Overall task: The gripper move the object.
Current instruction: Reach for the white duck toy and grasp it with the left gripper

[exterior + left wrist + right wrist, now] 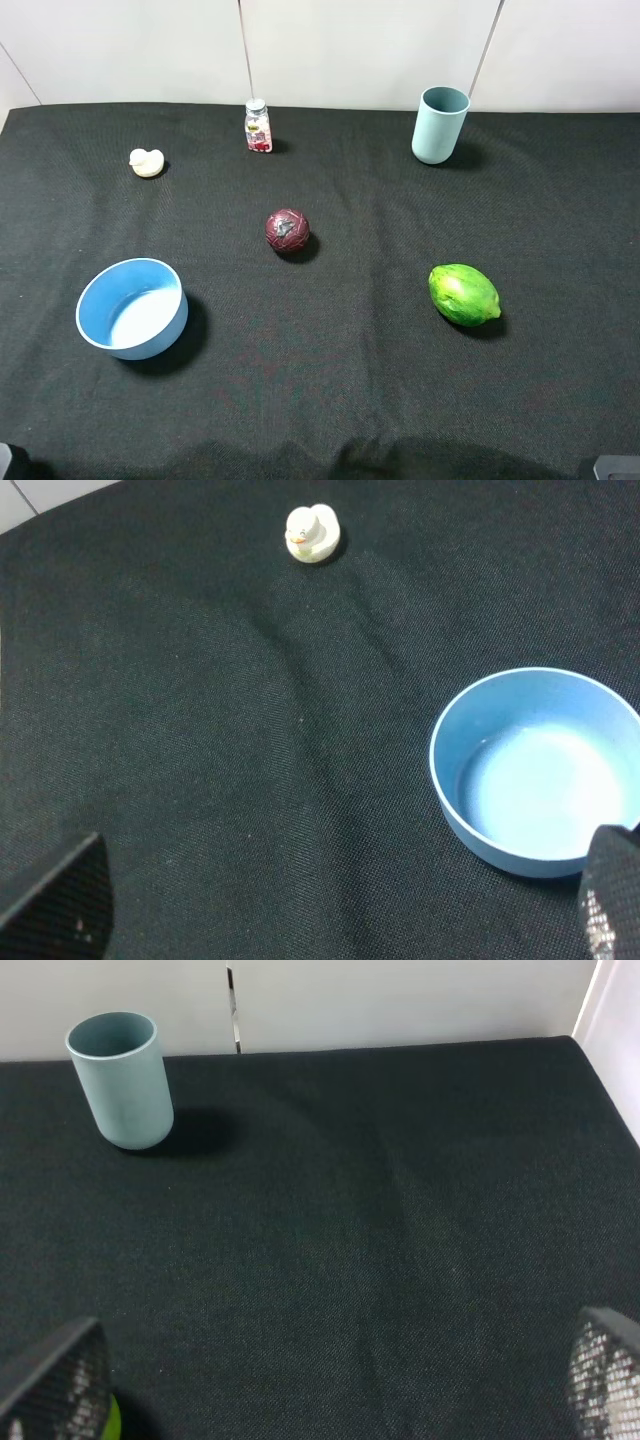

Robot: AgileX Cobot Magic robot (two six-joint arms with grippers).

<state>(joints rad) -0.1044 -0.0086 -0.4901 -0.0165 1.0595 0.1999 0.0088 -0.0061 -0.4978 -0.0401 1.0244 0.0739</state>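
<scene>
Task not started, by the look of it. The duck toy (146,162) sat untouched at the upper left of the overhead frame, alone on the black bench (350,390), well apart from everything else. In the left wrist view it showed at top centre (311,533), upright.

The left gripper (335,910) was spread wide. Only its two black fingertips showed, at the lower corners of that view, with nothing between them but bare cloth and part of the blue bowl. It was far short of the duck. The right gripper (335,1380) was also spread wide and empty, with its tips at the lower corners of its own view. Neither arm had reached out over the bench in the overhead frame.

Left to do, as a judgement: reach, close on the duck, lift, carry and release. That is the whole task. The left arm seemed the natural one, since the duck was on its side.

Other things, left to right in the overhead frame:
- blue bowl (165,335) at lower left, empty, at lower right in the left wrist view (500,850)
- small bottle (258,126) with a red label, top centre-left
- dark red ball (287,230), centre
- pale teal cup (438,125), upright, top right, also seen in the right wrist view (118,1080)
- green fruit (464,294), right of centre

The bowl sat nearest the left arm's path, but off to one side of the line to the duck. Nothing blocked the duck.
</scene>
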